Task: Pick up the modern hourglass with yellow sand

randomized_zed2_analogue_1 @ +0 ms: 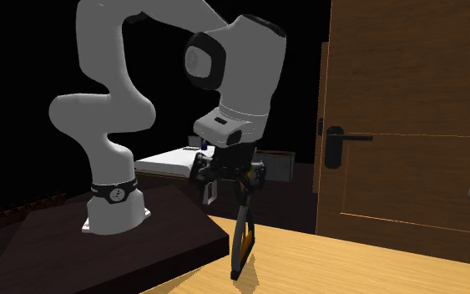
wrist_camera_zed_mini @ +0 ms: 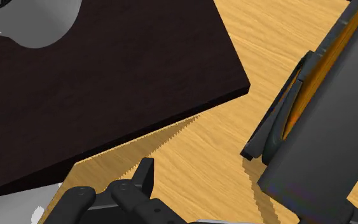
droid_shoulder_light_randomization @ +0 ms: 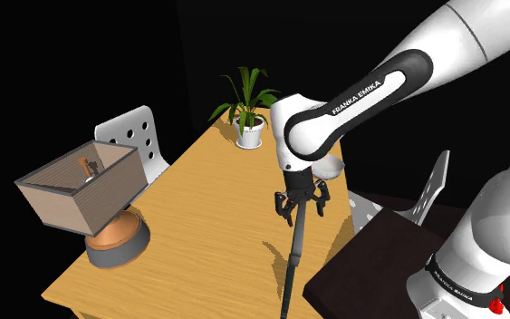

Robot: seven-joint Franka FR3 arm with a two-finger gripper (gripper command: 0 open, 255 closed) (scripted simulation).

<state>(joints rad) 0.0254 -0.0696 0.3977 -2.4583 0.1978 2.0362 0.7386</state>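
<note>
One slim, dark-framed hourglass (droid_shoulder_light_randomization: 294, 256) with an orange-yellow core stands at the table's (droid_shoulder_light_randomization: 198, 227) edge beside the stand (droid_shoulder_light_randomization: 380, 263). Its top reaches up among the spread fingers of the gripper (droid_shoulder_light_randomization: 303, 208), which clasp nothing. Likely light, stiff, tippy and breakable, so best pinched high across the frame's flat sides; the arm (droid_shoulder_light_randomization: 361, 95) reads "FRANKA EMIKA".

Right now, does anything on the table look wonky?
No. The thin dark hourglass below the gripper stands straight, close by the stand. Farther off, a brown lampshade sits straight on a round base.
</note>
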